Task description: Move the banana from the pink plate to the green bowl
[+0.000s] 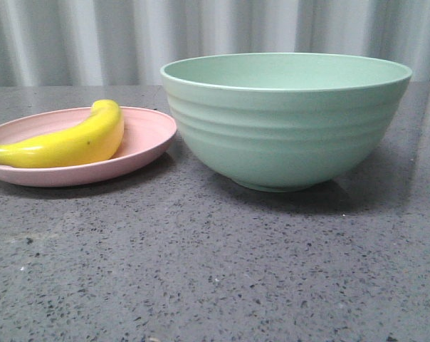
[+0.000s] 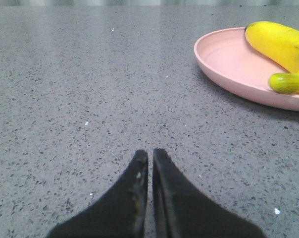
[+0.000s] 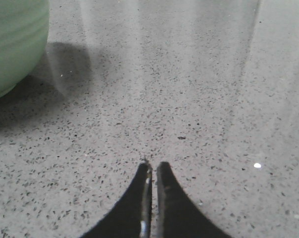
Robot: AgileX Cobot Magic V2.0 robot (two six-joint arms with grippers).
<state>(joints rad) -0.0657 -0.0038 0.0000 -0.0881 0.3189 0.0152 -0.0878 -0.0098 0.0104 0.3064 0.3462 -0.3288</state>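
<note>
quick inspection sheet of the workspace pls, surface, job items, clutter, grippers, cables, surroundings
surface: dark grey speckled stone-look table, a few pale flecks on it
banana: lying on the pink plate, stem end pointing past the plate's left side, untouched
pink plate: flat on the table, left of the green bowl, its rim close to the bowl's side; contact cannot be told
green bowl: upright; what shows of its inside holds nothing
clutter: nothing seen
left gripper: shut, holding nothing, low over bare table short of the plate
right gripper: shut, holding nothing, over bare table beside the bowl
cables: nothing seen
surroundings: pale curtain hanging in folds behind the table
</note>
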